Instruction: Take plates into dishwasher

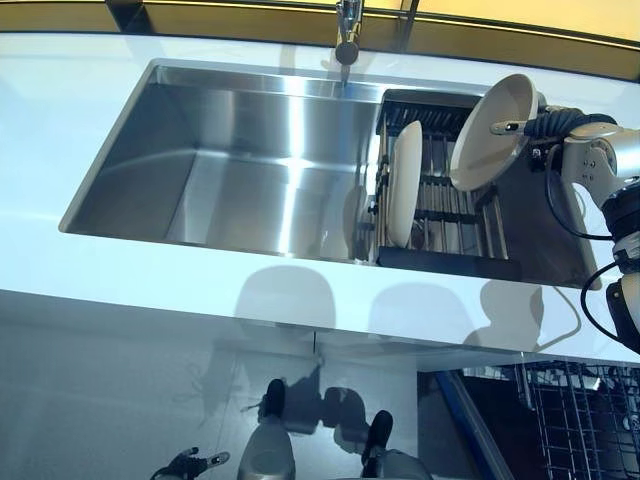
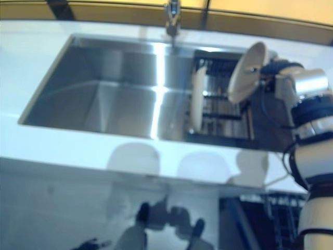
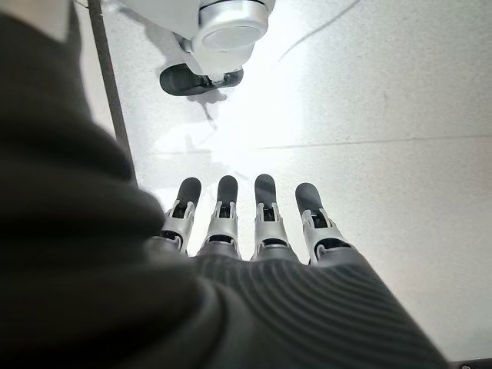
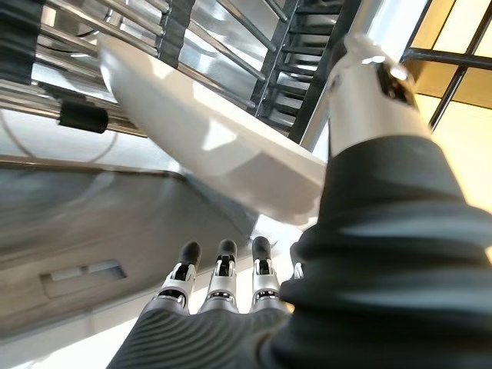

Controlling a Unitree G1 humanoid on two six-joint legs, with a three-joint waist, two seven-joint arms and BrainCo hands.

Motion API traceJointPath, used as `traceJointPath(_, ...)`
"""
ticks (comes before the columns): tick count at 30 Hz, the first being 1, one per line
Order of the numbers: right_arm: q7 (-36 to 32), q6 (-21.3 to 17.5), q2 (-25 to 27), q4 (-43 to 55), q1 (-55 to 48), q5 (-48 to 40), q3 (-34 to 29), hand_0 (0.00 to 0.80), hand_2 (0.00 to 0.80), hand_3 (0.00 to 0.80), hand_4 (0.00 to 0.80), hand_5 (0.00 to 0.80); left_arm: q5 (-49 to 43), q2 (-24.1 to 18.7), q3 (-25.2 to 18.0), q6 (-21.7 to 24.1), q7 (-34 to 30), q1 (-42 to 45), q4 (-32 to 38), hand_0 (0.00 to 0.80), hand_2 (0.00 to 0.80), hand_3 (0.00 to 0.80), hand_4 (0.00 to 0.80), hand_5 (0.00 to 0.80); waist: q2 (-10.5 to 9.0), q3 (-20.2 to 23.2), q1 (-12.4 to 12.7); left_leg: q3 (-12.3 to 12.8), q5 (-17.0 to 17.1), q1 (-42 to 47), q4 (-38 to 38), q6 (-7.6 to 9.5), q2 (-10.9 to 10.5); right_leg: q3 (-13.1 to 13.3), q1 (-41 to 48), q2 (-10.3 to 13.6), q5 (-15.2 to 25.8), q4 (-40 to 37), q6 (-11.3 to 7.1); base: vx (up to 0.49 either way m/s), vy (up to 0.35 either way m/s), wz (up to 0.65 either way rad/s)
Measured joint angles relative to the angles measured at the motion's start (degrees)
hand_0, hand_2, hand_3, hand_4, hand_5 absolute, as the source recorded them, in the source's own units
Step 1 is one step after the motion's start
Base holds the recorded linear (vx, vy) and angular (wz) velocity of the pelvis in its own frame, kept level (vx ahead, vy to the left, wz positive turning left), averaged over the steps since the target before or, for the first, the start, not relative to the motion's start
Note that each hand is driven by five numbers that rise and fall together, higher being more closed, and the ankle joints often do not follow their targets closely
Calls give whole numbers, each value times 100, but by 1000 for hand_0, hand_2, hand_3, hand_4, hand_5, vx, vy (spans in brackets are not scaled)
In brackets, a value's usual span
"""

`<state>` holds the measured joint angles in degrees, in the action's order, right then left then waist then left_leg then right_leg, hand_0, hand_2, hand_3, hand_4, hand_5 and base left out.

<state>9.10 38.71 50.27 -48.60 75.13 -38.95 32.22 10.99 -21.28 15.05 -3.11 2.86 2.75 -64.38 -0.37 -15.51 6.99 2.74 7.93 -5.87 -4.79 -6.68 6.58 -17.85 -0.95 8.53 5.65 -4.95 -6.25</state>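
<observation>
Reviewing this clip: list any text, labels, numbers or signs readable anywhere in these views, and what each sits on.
None readable.
The held plate, the racked plate, the drying rack and the sink carry no visible print.
The right hand and left hand show no markings either.

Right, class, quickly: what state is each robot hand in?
Left hand: open, holding nothing, down by the floor.
Right hand: shut on a white plate above the rack.

Cream plate [image 1: 492, 130] lifted, another plate [image 1: 404, 182] racked upright
</observation>
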Motion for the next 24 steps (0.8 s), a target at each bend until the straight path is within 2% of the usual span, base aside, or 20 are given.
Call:
traceJointPath(6, 18, -1, -1, -45, -1, -8, -51, 0, 0, 0, 0, 0, 8, 16, -8, 12, -1, -1, -117, 0, 0, 0, 0, 0, -8, -27, 10, -2, 1, -67, 1, 0, -1, -1, -63, -2, 1, 1, 1, 0, 0, 0)
traceJointPath(7, 28, -3, -1, -46, -1, -20, -85, 144, 144, 144, 144, 144, 8, 16, -12, 21, -1, -2, -144, 0, 0, 0, 0, 0, -16, -56, 12, -5, 1, -67, 3, 0, -1, -1, -62, -4, 1, 2, 1, 0, 0, 0)
traceJointPath(8, 54, -6, -2, -67, -1, -34, -99, 486, 486, 486, 486, 486, 8, 18, -33, 35, -1, -5, -185, 0, 0, 0, 0, 0, -25, -72, 17, -6, 2, -68, 2, 0, -1, -2, -63, -4, 1, 2, 1, 0, 0, 0)
traceJointPath(9, 107, -14, -2, -147, 0, -60, -104, 684, 684, 684, 684, 684, 8, 18, -43, 55, -1, -10, -226, 0, 0, 0, 0, 0, -30, -81, 19, -10, 2, -72, 2, 0, -1, -4, -62, -4, 1, 1, 1, 0, 0, 0)
traceJointPath(10, 163, -16, -2, -212, 0, -57, -106, 800, 800, 800, 800, 800, 6, 18, -47, 85, -2, -9, -254, 0, 0, 0, 0, 0, -28, -91, 34, -20, 3, -79, 2, 1, -3, -6, -62, -3, 1, 1, 0, 10, -9, 4)
traceJointPath(17, 432, -32, -10, -397, 20, -56, -105, 800, 800, 800, 800, 800, 9, 28, -25, 70, 15, -7, -244, 0, 0, 0, 0, 0, -3, -172, 62, -84, 28, -101, 1, 0, -14, -54, -49, 2, 0, 0, 0, 13, 18, 4)
traceJointPath(20, 524, -31, -10, -405, 112, -42, -102, 800, 800, 800, 800, 800, 130, 28, -29, -152, 48, -42, 71, 0, 0, 0, 0, 0, 56, -205, 60, -116, 46, -99, 1, 10, -30, -82, -24, 16, 3, 1, -3, 14, 34, 6)
traceJointPath(24, 518, -21, -6, -436, 359, 163, -80, 800, 800, 800, 800, 800, 237, 22, -33, -693, 52, -227, 278, 0, 0, 0, 0, 0, 80, -218, 23, -113, 53, -99, 1, 12, -32, -79, -27, 22, 6, 1, -6, -1, 18, 1)
